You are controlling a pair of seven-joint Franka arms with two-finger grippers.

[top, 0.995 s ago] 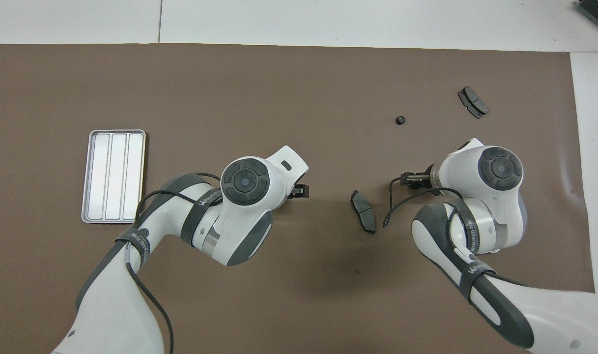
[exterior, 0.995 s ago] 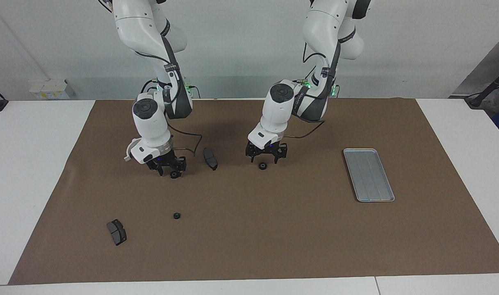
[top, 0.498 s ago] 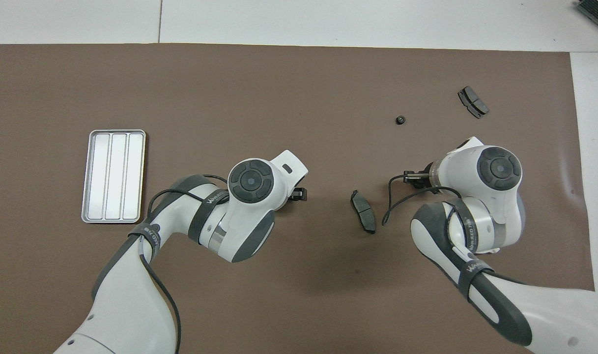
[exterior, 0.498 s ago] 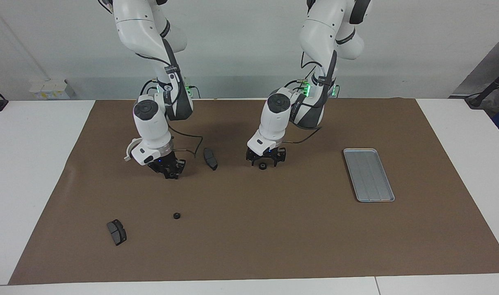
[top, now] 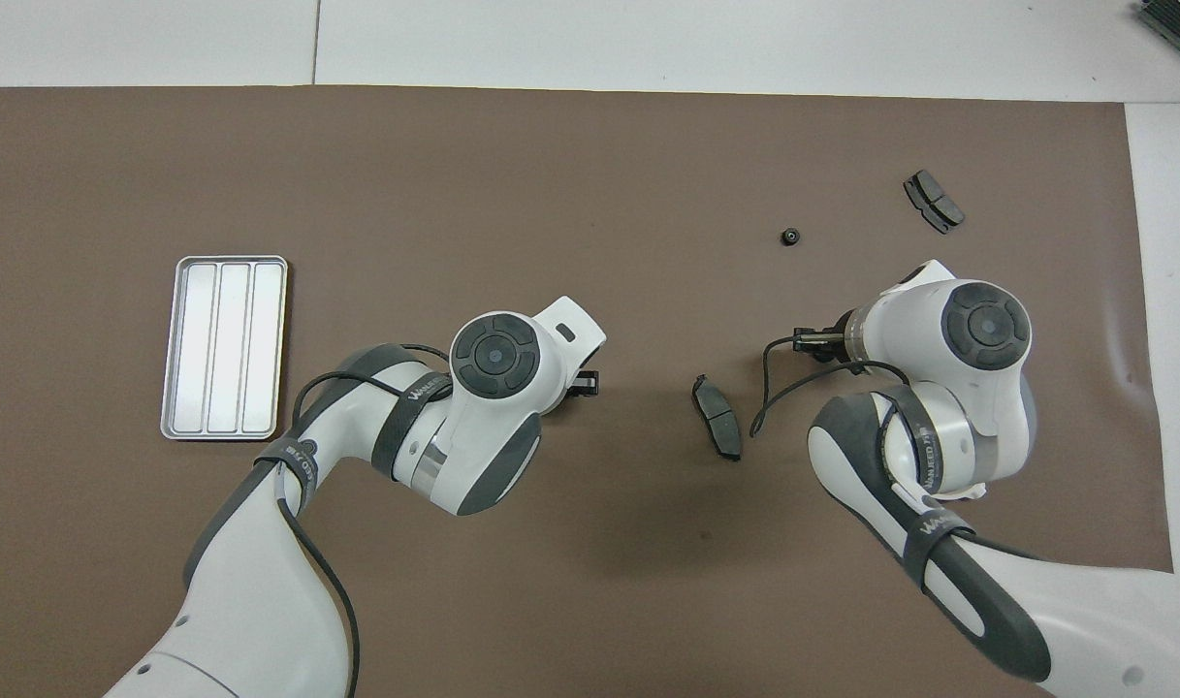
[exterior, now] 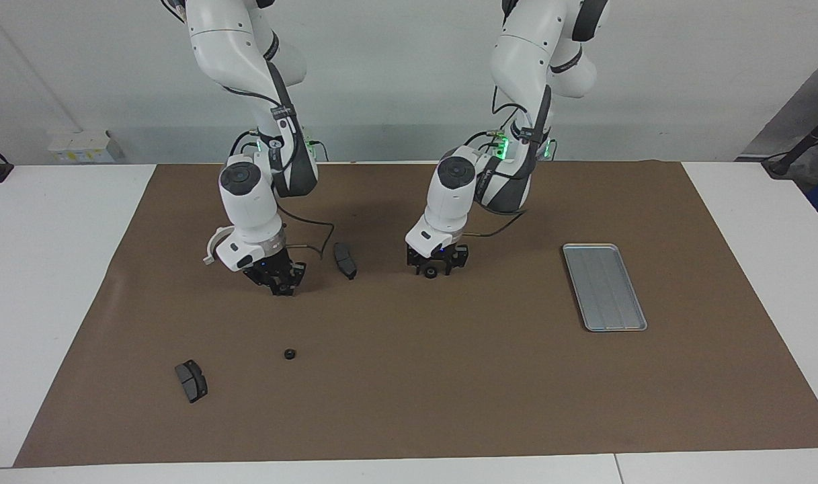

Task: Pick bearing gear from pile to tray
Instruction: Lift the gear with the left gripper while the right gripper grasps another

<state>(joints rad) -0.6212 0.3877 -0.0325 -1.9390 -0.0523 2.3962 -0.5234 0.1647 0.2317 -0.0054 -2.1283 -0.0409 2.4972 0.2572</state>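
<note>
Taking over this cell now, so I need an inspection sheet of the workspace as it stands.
Surface: brown mat on a white table.
Job's things: tray holds nothing; one gear under the left gripper; another gear loose.
Clutter: two dark pads.
Grippers: both low at the mat; right gripper closed on a gear.
Cables: cable loops off the right wrist.
Surroundings: white wall box.

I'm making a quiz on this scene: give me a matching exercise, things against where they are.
Things:
1. tray
2. left gripper
3. right gripper
4. loose gear

Places:
A. down at a gear mid-mat
B. alone on the mat, beside a dark pad
C. toward the left arm's end
D. low over the mat near the curved pad

Pairs: 1-C, 2-A, 3-D, 4-B
</note>
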